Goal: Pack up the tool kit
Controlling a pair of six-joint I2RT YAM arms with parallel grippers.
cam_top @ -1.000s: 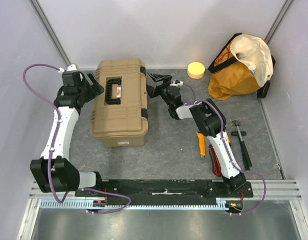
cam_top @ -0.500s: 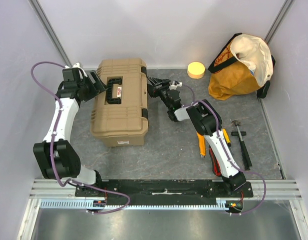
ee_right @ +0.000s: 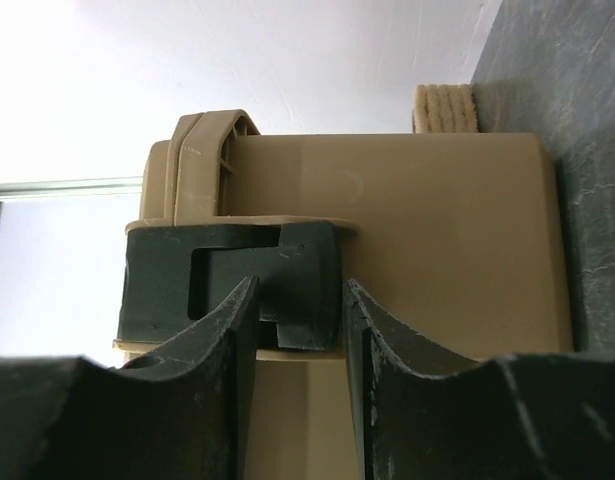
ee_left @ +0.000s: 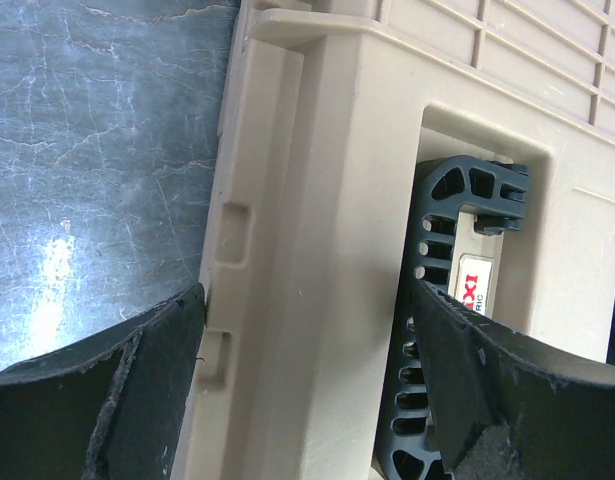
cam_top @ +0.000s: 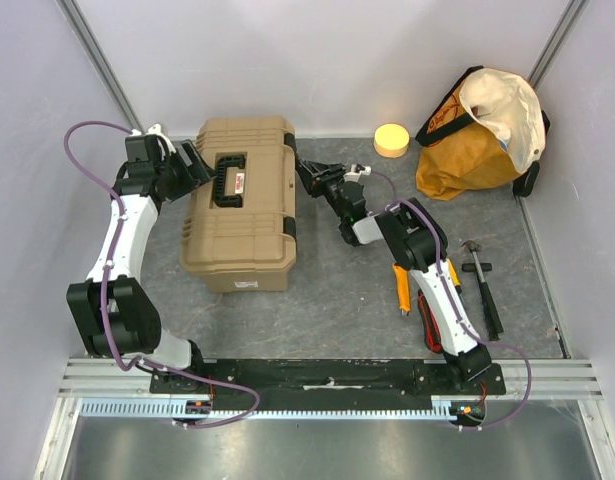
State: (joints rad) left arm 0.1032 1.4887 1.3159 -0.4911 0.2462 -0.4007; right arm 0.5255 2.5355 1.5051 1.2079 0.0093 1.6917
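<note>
A grey, marbled table (cam_top: pixel 337 300) sits between pale walls, with a metal rail along its near edge. The tool kit (cam_top: pixel 237 215) stands closed left of centre, its black handle (cam_top: pixel 227 180) lying flat on the lid. Right of it, towards the back, is a yellow disc (cam_top: pixel 391 140), then an orange-yellow bag (cam_top: pixel 482 130) in the far right corner. Nearer lie an orange tool (cam_top: pixel 400 287), a red-handled tool (cam_top: pixel 427 320) and a hammer (cam_top: pixel 482 285).

The left arm reaches up the kit's left side. The left gripper (ee_left: pixel 305 300) has its fingers wide apart, spanning the lid's left edge and the handle. The right arm bends in from the right. The right gripper (ee_right: pixel 299 300) has its fingers a narrow gap apart with a black latch (ee_right: pixel 287 285) between them. I cannot tell whether they clamp it.
</note>
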